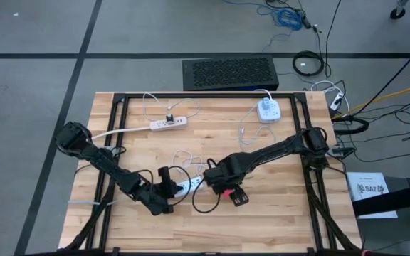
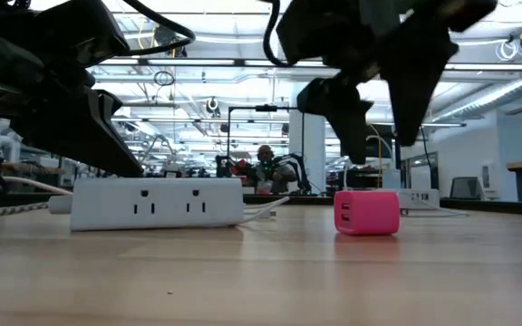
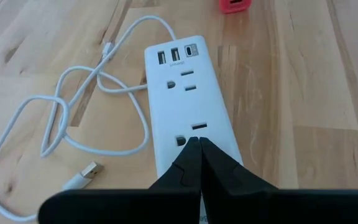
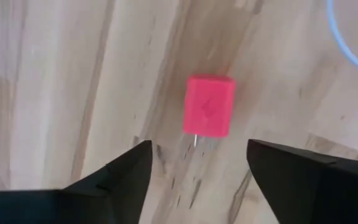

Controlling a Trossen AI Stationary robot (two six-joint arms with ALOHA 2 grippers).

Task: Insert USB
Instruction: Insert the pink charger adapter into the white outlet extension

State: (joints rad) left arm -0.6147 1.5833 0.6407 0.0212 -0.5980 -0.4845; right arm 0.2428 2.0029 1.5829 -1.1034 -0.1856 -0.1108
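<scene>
Fingers of the right gripper (image 4: 197,180) stood wide apart, empty, above the pink charger (image 4: 209,106) lying beside the power strip (image 3: 188,99). Left gripper (image 3: 201,162) (closed, holding nothing) pressed the strip, probably steadying it; the loose USB plug (image 3: 82,177) lay alongside.

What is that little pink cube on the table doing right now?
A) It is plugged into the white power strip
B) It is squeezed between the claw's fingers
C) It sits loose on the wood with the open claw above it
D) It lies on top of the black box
C: the pink cube rests alone on the wood, the right gripper open above it, apart from the white power strip.
</scene>
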